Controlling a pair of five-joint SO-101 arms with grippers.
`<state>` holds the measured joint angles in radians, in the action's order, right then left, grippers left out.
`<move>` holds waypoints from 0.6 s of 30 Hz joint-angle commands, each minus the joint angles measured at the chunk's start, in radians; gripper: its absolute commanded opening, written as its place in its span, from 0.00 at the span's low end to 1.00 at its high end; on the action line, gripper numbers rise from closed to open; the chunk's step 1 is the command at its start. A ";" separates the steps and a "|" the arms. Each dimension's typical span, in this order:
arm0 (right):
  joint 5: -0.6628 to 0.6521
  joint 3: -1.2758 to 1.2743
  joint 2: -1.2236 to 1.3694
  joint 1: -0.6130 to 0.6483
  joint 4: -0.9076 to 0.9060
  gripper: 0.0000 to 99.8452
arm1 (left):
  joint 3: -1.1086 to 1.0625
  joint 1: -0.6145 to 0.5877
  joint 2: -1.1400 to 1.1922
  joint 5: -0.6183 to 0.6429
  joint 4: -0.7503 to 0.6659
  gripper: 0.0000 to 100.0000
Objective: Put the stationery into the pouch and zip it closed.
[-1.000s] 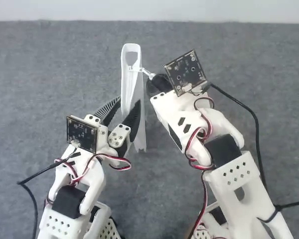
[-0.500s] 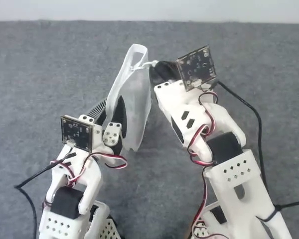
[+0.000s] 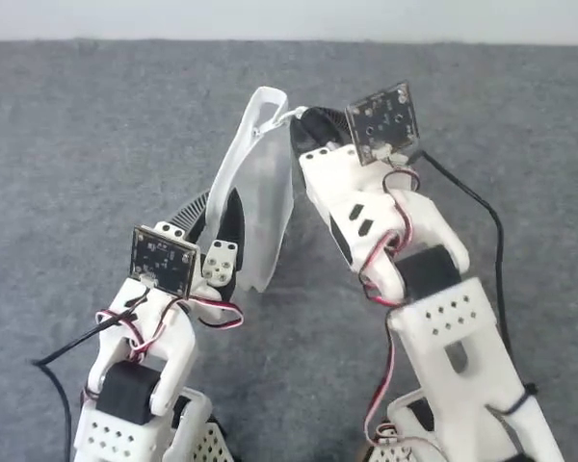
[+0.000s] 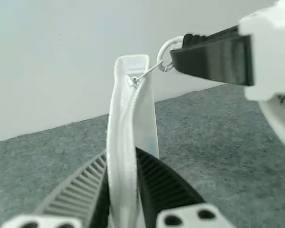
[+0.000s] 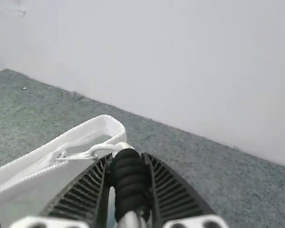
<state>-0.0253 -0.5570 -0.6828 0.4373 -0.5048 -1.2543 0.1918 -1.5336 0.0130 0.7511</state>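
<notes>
Two hands: both are on one pouch, and I read them from all three feeds.
Left hand (image 3: 222,208): closed narrow on the pouch (image 3: 266,183), with the ribbed fingers (image 4: 167,184) pressing its two faces, low on the body. From my left wrist feed the zipped edge (image 4: 126,142) rises straight up between those fingers.
Right hand (image 3: 303,123): pinched on the black ribbed grip attached to the zip pull ring (image 4: 167,49) at the pouch's upper end. The black fingertips sit just beside the white end tab (image 5: 102,127).
Zip: the slider (image 4: 133,81) sits close under the top tab, joined to the ring by a thin link. The teeth below it look meshed down to my left hand.
Pouch position: between the two arms in the high view, upright but tilted, with its top leaning toward the right hand. I cannot tell whether its lower end touches the tabletop (image 3: 96,125).
Contents: the translucent white wall does not let me make out anything inside.
Surroundings: grey, carpet-like tabletop, with a pale wall (image 5: 180,57) behind.
</notes>
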 commanded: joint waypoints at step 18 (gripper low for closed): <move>0.048 0.420 0.375 -0.196 0.036 0.01 | 0.022 -0.040 -0.008 -0.015 0.038 0.01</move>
<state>0.0054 -0.2931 -0.3636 0.4005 -0.5048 -1.2513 0.1857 -1.5244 0.0100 0.7572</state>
